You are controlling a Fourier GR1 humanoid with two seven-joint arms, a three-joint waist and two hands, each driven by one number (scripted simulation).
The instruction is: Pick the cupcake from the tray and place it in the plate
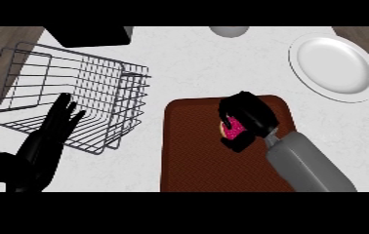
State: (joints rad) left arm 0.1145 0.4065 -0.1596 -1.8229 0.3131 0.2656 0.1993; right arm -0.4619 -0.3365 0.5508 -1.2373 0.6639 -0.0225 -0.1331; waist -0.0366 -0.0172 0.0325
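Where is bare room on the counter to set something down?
Bare counter lies between the wire basket and the white round plate, above the brown tray. The tray's right side is crowded by the right hand curled round the pink cupcake.

Pink-frosted cupcake point(232, 128) over the brown tray point(194, 150); white round plate point(333, 67) lies well apart

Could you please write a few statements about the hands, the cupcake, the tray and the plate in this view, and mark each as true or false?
1. The right hand is curled round the cupcake over the brown tray. True.
2. The cupcake already sits in the white plate. False: the plate holds nothing and lies apart from the tray, up and to the right.
3. The left hand is open, in front of the wire basket. True.
4. The wire basket stands on the tray. False: it stands on the counter, left of the tray.
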